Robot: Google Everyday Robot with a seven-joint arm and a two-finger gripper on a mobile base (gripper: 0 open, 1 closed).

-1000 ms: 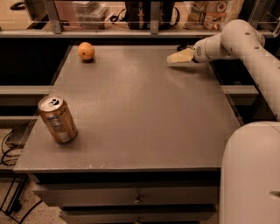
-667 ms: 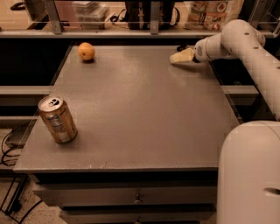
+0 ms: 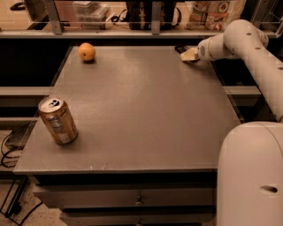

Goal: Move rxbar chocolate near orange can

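Note:
The rxbar chocolate [image 3: 181,48] is a small flat black wrapper lying at the far right corner of the grey table [image 3: 146,110]; only part of it shows beside the gripper. My gripper [image 3: 190,54] is low over the table, right next to the bar on its near right side, with the white arm reaching in from the right. The orange can [image 3: 57,120] stands tilted near the front left edge, copper-orange with a silver top and pull tab, far from the bar and the gripper.
A round orange fruit [image 3: 87,51] sits at the far left of the table. A shelf with bags and boxes [image 3: 208,9] runs behind the far edge. The robot's white body [image 3: 252,176] fills the lower right. Drawers [image 3: 137,198] lie under the front edge.
My gripper has moved a little farther back toward the table's far edge, closer to the black bar. The can and the fruit have not moved.

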